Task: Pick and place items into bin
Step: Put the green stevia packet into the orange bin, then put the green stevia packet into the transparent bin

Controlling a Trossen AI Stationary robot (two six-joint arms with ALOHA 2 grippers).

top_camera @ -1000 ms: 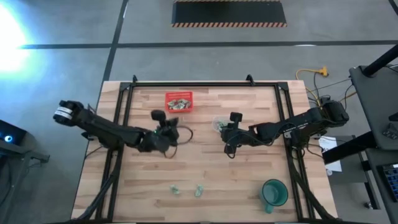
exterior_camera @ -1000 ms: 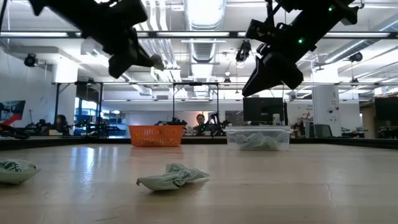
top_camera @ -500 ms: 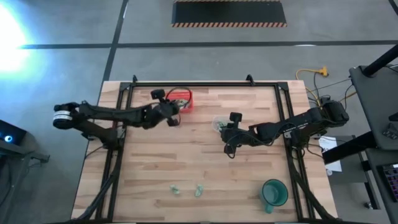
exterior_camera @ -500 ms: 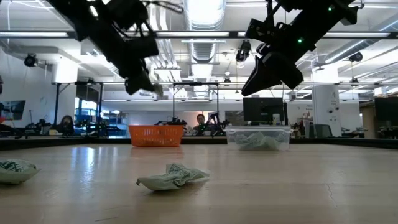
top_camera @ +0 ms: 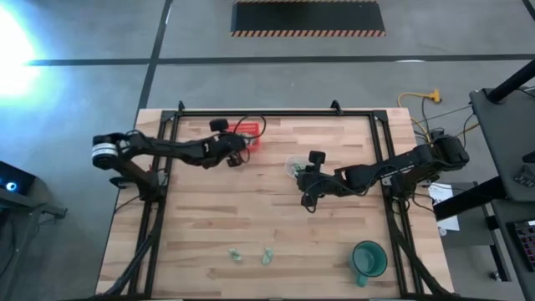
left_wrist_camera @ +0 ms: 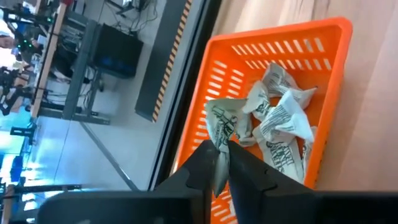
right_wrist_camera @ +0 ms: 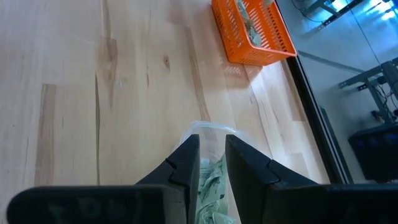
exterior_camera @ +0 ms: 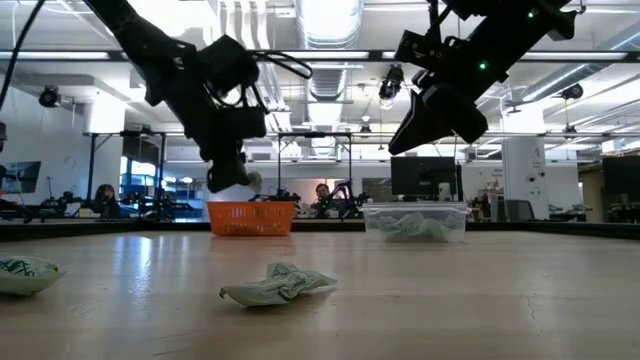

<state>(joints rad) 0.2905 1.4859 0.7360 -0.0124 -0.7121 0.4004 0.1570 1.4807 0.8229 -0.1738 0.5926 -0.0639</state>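
The orange basket [top_camera: 252, 138] stands near the table's far edge, with several pale green wrapped pieces [left_wrist_camera: 280, 124] inside. My left gripper [top_camera: 239, 148] hovers right above the basket [exterior_camera: 250, 217], shut on one piece. My right gripper [top_camera: 303, 174] waits over a clear container [top_camera: 293, 164] near the table's middle; its fingers stand slightly open above the container's green pieces [right_wrist_camera: 211, 177], touching nothing. Two more pieces [top_camera: 236, 253] [top_camera: 267, 255] lie flat near the table's near edge. My left gripper [left_wrist_camera: 219, 152] pinches a pale green wrapped piece [left_wrist_camera: 220, 127] between its two fingertips. The fingers come from above, slanting down. The piece is lifted clear and juts out past the fingertips above the basket's inside [left_wrist_camera: 267, 93].
A green cup [top_camera: 368, 259] stands at the table's near right corner. The low view shows one loose piece [exterior_camera: 278, 284] in the middle and another [exterior_camera: 20, 272] at the left. A dark frame [top_camera: 251, 113] runs along the table's far, left and right edges. Bare wood lies between the arms.
My left gripper, shut on its piece throughout, has swung from the table's middle toward the far edge, come over the orange basket and dropped down close above it. My right arm has kept still.
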